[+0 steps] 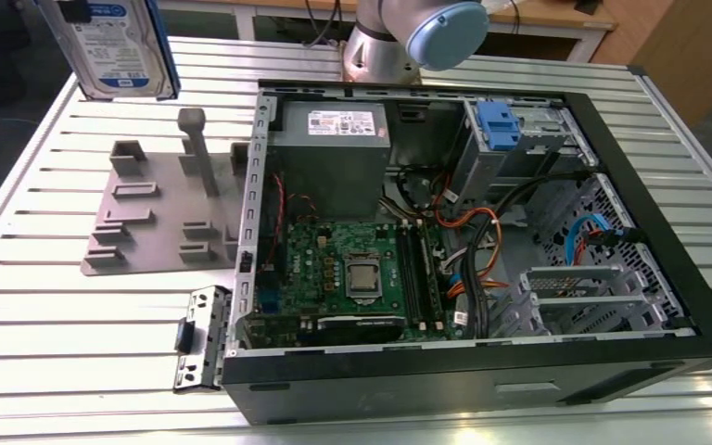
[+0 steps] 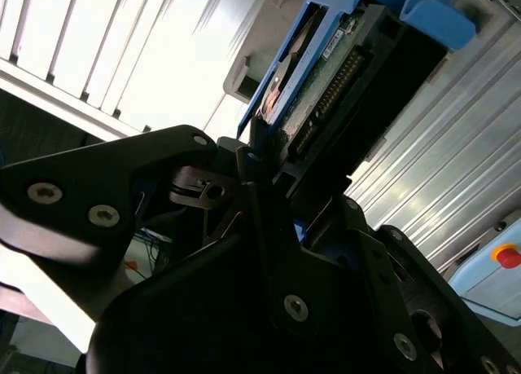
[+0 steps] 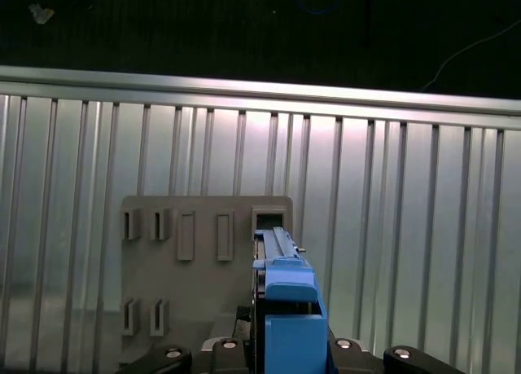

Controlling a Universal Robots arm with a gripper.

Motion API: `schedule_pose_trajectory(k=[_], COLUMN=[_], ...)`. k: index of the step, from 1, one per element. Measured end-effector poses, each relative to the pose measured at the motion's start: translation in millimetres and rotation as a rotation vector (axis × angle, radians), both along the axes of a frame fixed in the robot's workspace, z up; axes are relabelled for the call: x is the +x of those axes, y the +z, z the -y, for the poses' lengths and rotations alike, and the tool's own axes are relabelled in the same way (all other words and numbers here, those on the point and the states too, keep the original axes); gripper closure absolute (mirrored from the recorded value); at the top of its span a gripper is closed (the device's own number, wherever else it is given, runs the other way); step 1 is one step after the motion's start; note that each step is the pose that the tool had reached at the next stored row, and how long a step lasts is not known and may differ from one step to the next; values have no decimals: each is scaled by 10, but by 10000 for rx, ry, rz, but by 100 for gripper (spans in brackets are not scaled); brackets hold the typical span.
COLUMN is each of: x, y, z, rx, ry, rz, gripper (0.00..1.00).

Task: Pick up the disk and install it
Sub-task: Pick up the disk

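The disk [image 1: 115, 46] hangs upright above the far left corner of the table in the exterior view, its white-and-blue label facing the camera and blue rails along its edges. It is lifted off the grey holder plate [image 1: 158, 218] below it. In the second wrist view my gripper [image 2: 273, 158] is shut on the disk [image 2: 350, 72], with black fingers [image 2: 252, 166] pressed on its two faces. The first wrist view looks down the disk [image 3: 285, 292] edge-on, directly over the holder plate [image 3: 203, 260] and its slots.
An open computer case [image 1: 690, 306] lies on the slatted metal table [image 1: 59, 343], to the exterior view's right of the holder plate. Inside it are a motherboard [image 1: 344, 269], cables and a grey drive cage with a blue latch [image 1: 504, 125]. The arm's base [image 1: 387, 42] stands behind the case.
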State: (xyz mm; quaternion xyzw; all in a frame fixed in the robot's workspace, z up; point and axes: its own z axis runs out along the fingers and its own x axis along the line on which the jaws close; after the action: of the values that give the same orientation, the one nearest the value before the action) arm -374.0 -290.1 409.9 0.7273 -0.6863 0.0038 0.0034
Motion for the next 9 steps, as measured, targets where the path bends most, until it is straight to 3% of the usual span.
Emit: schedule_pose_trajectory(k=[9], x=[0], y=[32], z=[0], rx=[0], ry=[0], rz=[-1], gripper=[64])
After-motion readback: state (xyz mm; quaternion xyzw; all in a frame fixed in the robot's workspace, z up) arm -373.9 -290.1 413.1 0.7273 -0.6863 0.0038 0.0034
